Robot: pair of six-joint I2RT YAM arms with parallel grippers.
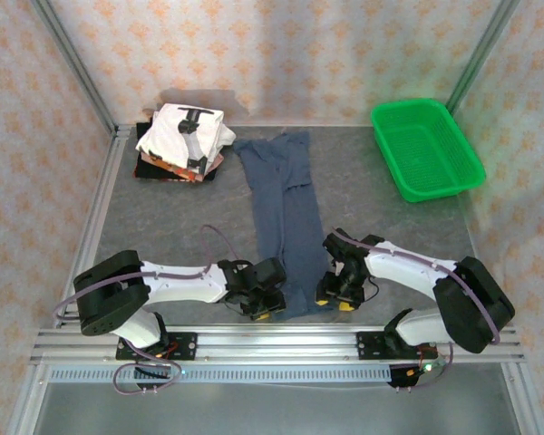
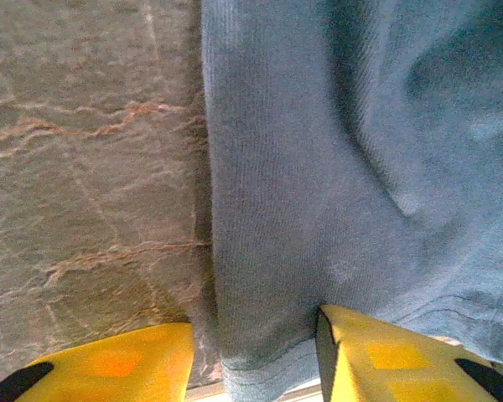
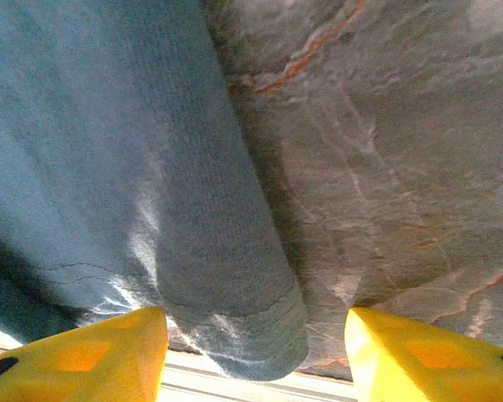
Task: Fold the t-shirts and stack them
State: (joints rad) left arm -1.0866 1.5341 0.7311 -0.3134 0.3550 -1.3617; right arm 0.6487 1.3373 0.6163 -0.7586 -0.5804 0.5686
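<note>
A dusty navy-blue t-shirt (image 1: 286,213) lies folded into a long narrow strip down the middle of the table, its hem at the near edge. My left gripper (image 1: 270,308) is at the hem's left corner. In the left wrist view its jaws (image 2: 256,335) straddle the cloth's left edge (image 2: 302,209); the right finger (image 2: 386,360) touches the cloth, while the left finger (image 2: 117,364) rests on bare table. My right gripper (image 1: 335,299) straddles the hem's right corner (image 3: 235,327), its yellow fingers (image 3: 419,352) apart and open. Folded t-shirts (image 1: 183,140), white with black print on top, are stacked at the far left.
A green mesh basket (image 1: 426,148) stands at the far right. The grey marbled table (image 1: 163,227) is bare either side of the strip. An aluminium rail (image 1: 272,344) runs along the near edge just in front of the hem. Patterned walls enclose the back and sides.
</note>
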